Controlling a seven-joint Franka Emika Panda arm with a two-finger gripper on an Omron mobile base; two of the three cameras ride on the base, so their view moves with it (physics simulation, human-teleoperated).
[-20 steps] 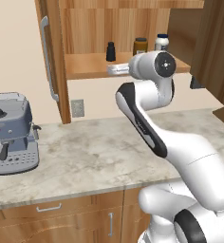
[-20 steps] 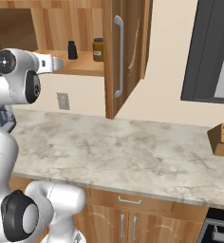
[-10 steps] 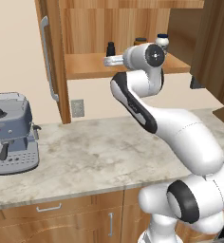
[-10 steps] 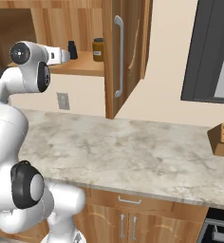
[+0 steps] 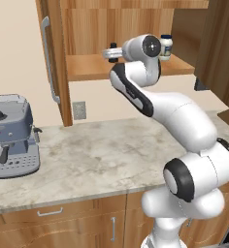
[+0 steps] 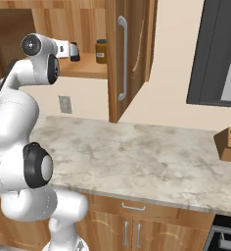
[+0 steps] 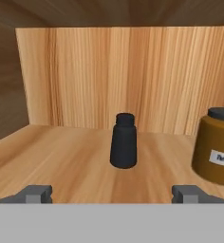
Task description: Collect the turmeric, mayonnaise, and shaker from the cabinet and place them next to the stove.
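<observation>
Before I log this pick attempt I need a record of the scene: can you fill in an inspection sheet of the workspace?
Surface: marbled stone counter over wooden drawers.
Job's things: shaker upright on the shelf of the open cabinet, centred ahead of the gripper; turmeric to its right in the hand view, apart from it; mayonnaise on the same shelf, partly behind the arm. Stove: partly in view at the bottom right corner of the right base view.
Clutter: grey espresso machine and knife block on the counter.
Grippers: gripper open, level with the shelf, fingertips short of the shaker, holding nothing.
Cables: nothing seen.
Surroundings: wall outlet; dark-framed window.
</observation>
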